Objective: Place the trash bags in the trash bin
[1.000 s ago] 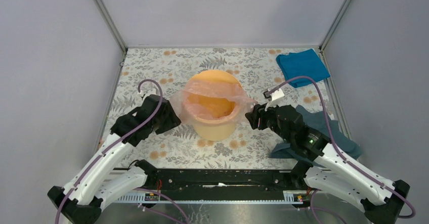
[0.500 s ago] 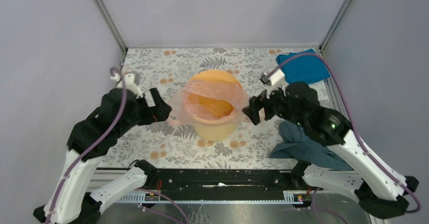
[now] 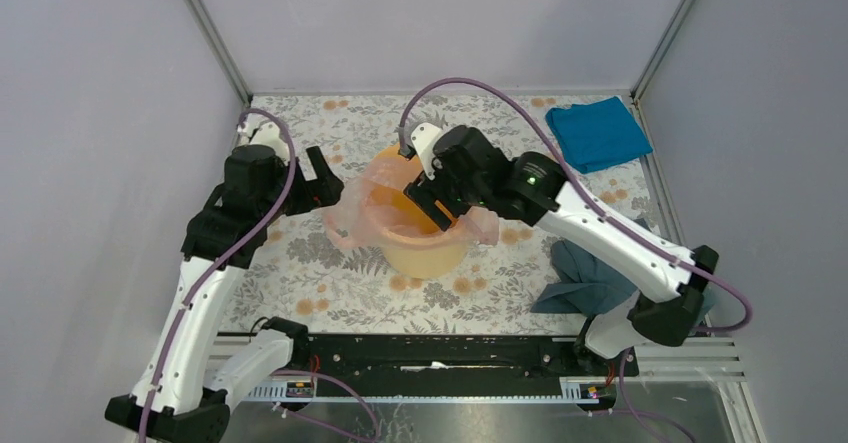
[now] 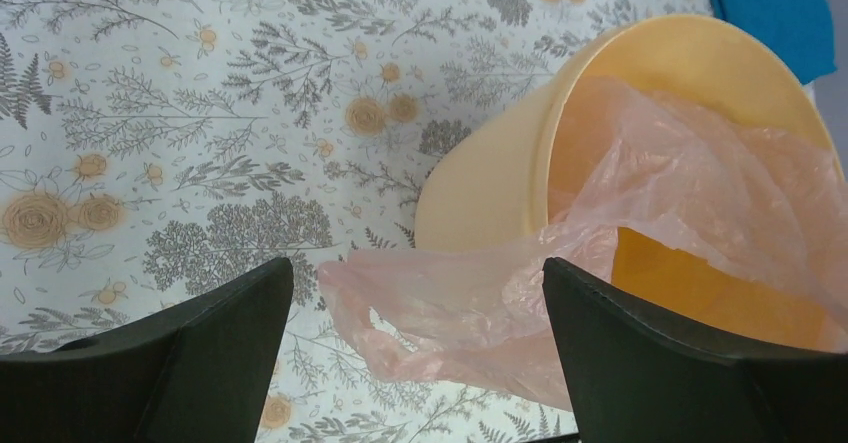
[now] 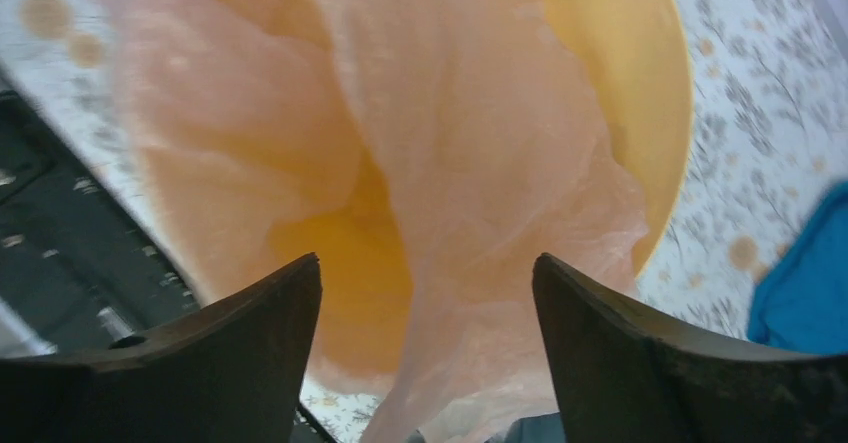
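The yellow-orange trash bin (image 3: 425, 254) stands at the table's middle. The pale-pink trash bag (image 3: 358, 213) is draped over its mouth, spilling over the left and right rim. My left gripper (image 3: 325, 185) is open just left of the bin, next to the bag's hanging left flap (image 4: 450, 298); the bin (image 4: 480, 193) is beyond it. My right gripper (image 3: 432, 206) is open above the bin's mouth, with the bag (image 5: 470, 163) and bin interior (image 5: 345, 253) between its fingers, not gripped.
A bright blue cloth (image 3: 597, 133) lies at the back right corner. A grey-blue cloth (image 3: 590, 275) lies at the right, near the right arm's base. A black rail (image 3: 430, 353) runs along the near edge.
My right gripper has swung from the bin's right side to above its mouth. My left gripper has risen and moved back along the bin's left side. The bag's left flap hangs lower.
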Controlling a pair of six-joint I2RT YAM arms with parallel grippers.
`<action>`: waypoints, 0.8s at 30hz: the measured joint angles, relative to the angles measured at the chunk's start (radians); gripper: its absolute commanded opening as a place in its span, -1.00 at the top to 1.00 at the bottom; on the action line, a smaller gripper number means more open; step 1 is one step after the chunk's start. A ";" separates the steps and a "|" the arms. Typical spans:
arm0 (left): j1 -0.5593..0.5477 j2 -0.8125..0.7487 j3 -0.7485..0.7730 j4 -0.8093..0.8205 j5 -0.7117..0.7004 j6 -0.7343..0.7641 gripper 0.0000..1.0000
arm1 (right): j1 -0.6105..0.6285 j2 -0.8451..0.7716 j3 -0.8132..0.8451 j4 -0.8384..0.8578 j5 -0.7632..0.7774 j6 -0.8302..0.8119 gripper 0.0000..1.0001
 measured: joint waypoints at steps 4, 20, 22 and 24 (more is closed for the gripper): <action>0.052 -0.044 -0.051 0.063 0.052 -0.004 -0.97 | 0.005 0.050 -0.006 -0.011 0.154 -0.008 -0.30; 0.234 -0.060 -0.175 0.265 0.407 -0.082 -0.97 | -0.310 -0.096 -0.139 0.241 -0.114 0.146 1.00; 0.241 -0.072 -0.187 0.266 0.434 -0.091 -0.97 | -0.379 -0.088 -0.140 0.256 -0.204 0.190 1.00; 0.245 -0.082 -0.199 0.270 0.466 -0.094 -0.97 | -0.428 -0.072 -0.140 0.275 -0.303 0.229 1.00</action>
